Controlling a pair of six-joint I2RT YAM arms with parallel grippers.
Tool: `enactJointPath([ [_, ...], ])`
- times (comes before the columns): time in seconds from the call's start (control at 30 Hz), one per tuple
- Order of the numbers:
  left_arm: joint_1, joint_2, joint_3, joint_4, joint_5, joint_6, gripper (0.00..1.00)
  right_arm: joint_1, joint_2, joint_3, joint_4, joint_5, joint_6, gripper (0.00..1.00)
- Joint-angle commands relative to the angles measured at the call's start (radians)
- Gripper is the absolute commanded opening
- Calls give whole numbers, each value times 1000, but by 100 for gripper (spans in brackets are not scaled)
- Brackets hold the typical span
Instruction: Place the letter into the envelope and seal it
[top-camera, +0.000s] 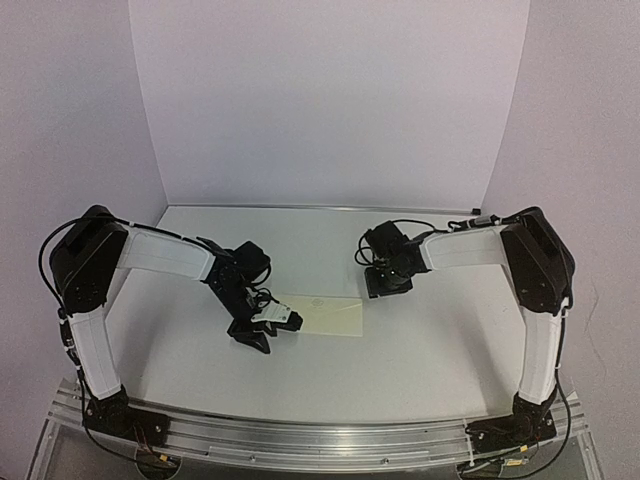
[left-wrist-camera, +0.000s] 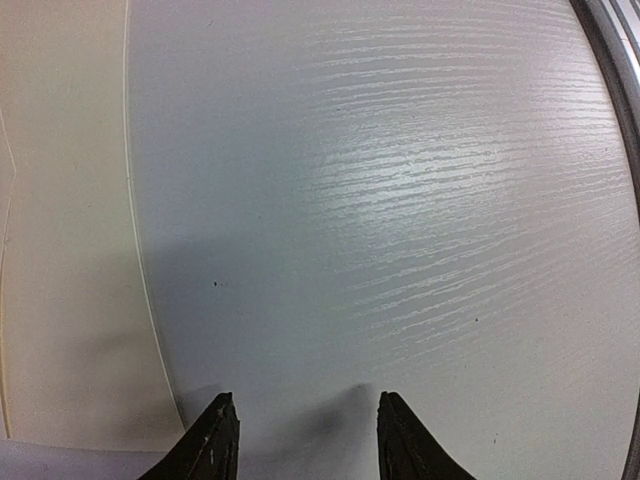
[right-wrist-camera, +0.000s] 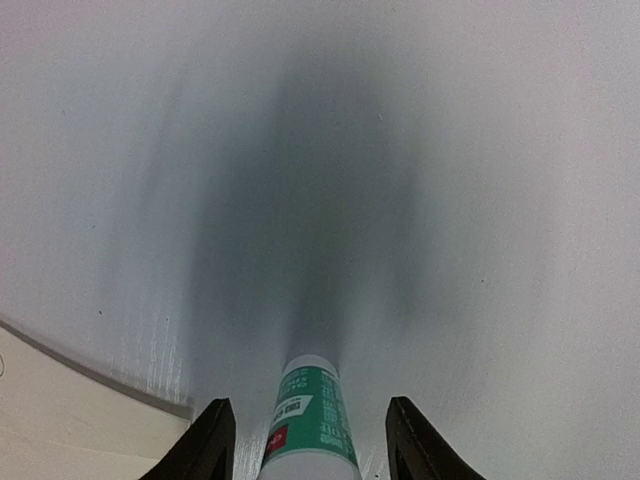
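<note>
Glue stick (right-wrist-camera: 308, 425), white with a green label, fills the foreground of the right wrist view. It sits between the right fingers (right-wrist-camera: 208, 445), which stand apart with a gap on each side, so they are open around it rather than pinching it. It rests on the table (top-camera: 420, 340). The envelope (top-camera: 322, 315) lies flat near the table's middle. The letter is nowhere to be seen, so it is likely already inside. That would explain the glue by the envelope's far right corner: the flap probably wants sealing, though I cannot tell whether it is stuck down. The left fingers (left-wrist-camera: 212, 445) are open and empty over bare table just beside the envelope's left end, likely placed to steady it.
</note>
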Motion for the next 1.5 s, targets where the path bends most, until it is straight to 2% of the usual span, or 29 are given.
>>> enactJointPath([
  [0.0, 1, -66, -8, -25, 22, -14, 47, -1, -14, 45, -16, -31, -11, 69],
  [0.03, 1, -72, -8, -27, 24, -15, 48, -1, -19, 44, -17, -38, -13, 86],
  [0.07, 1, -78, -7, -30, 26, -16, 48, -1, -29, 44, -18, -45, -15, 89],
  [0.33, 3, -140, 24, -61, 70, -46, 54, -1, -113, 68, -26, -63, -74, 92],
  [0.53, 38, -219, 129, -122, 203, -145, 64, -1, -204, 139, -64, -147, -149, 94],
  [0.63, 113, -253, 204, -121, 339, -282, 66, -1, -247, 207, -102, -237, -199, 95],
  [0.73, 274, -277, 249, -11, 472, -561, 67, -9, -293, 292, -148, -296, -236, 95],
  [0.8, 370, -309, 243, 109, 479, -751, 69, -45, -324, 351, -172, -296, -223, 95],
  [0.9, 542, -359, 178, 304, 386, -1046, 79, -164, -392, 362, -188, -261, -161, 96],
  [1.0, 696, -402, 77, 435, 218, -1246, 95, -339, -503, 245, -183, -191, -115, 96],
  [1.03, 720, -420, 34, 467, 114, -1291, 98, -421, -556, 177, -173, -196, -82, 96],
  [1.1, 734, -451, -55, 504, -136, -1340, 100, -546, -654, 32, -141, -212, -51, 96],
  [1.2, 755, -530, -226, 622, -323, -1328, 100, -644, -812, -213, -16, -137, -151, 98],
  [1.33, 781, -636, -492, 748, -349, -1271, 100, -646, -1022, -590, 163, -36, -215, 98],
  [1.47, 801, -720, -631, 757, -334, -1241, 100, -646, -1228, -878, 289, -116, -209, 98],
])
